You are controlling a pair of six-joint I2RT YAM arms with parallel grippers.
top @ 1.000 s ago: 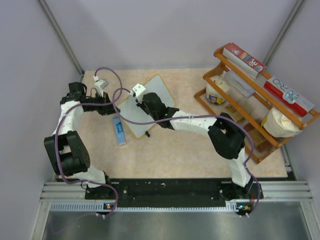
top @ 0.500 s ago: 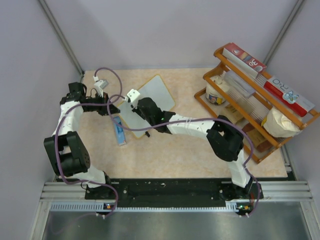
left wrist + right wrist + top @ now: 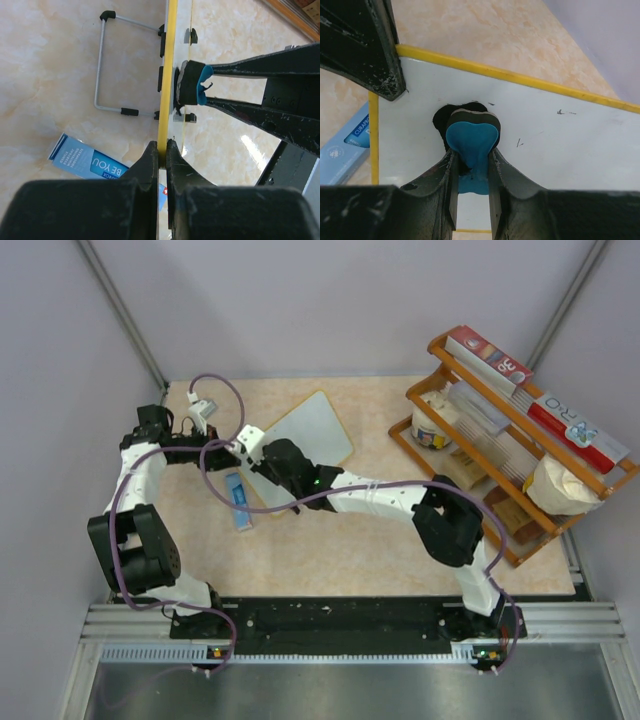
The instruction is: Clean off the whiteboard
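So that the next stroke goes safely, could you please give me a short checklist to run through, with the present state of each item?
1. The left gripper is clamped on the yellow frame of the whiteboard: ok.
2. The eraser sits firmly in the right gripper: ok.
3. The eraser is pressed against the board's face: ok.
4. The board is clean: not ok, small dark marks show on it.
5. The blue box is out of the eraser's way: ok, it lies on the other side of the board.
6. The board's feet rest on the table: cannot tell.
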